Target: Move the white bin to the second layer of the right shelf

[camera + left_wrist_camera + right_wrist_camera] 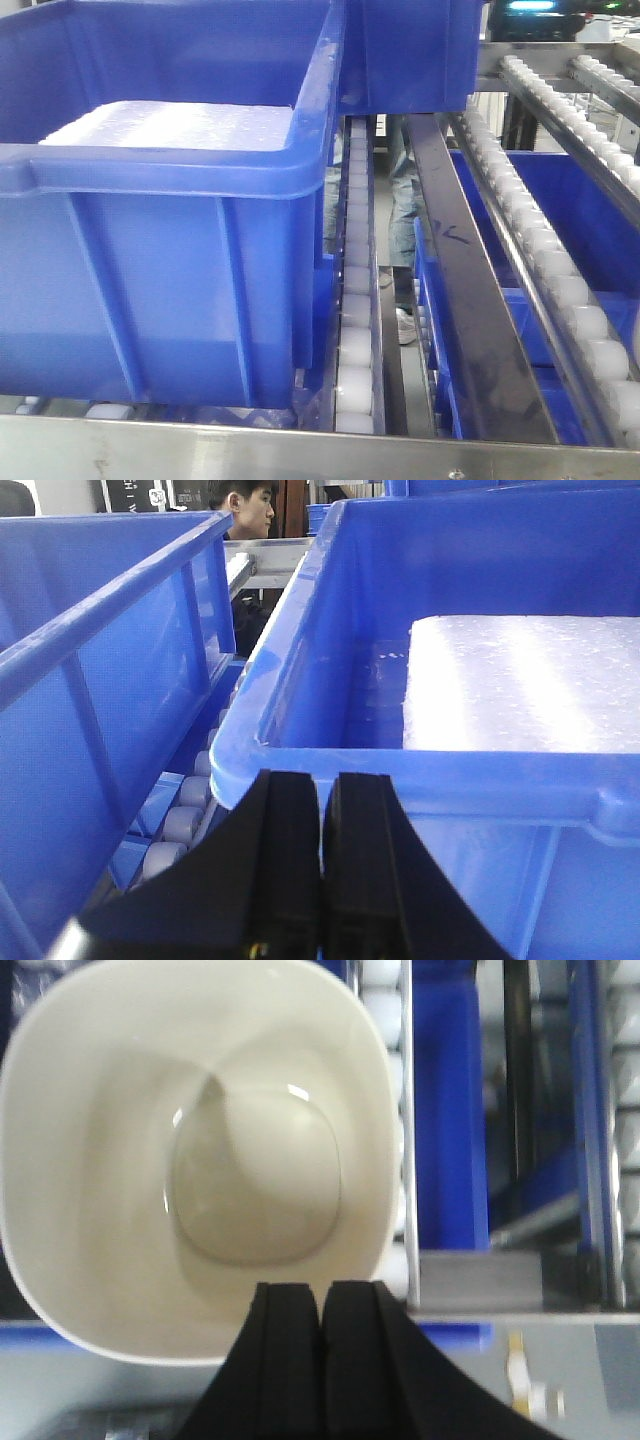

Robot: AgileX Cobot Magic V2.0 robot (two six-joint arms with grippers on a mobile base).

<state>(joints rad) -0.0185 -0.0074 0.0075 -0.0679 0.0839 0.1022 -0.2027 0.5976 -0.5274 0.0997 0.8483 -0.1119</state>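
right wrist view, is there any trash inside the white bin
No, the white bin is empty: its glossy inner walls and bare floor show right down to the base, with nothing lying in it.

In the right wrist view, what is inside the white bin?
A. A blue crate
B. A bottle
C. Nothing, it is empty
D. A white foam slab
C: the right wrist camera looks straight down into the white bin and shows only its bare glossy floor and walls.
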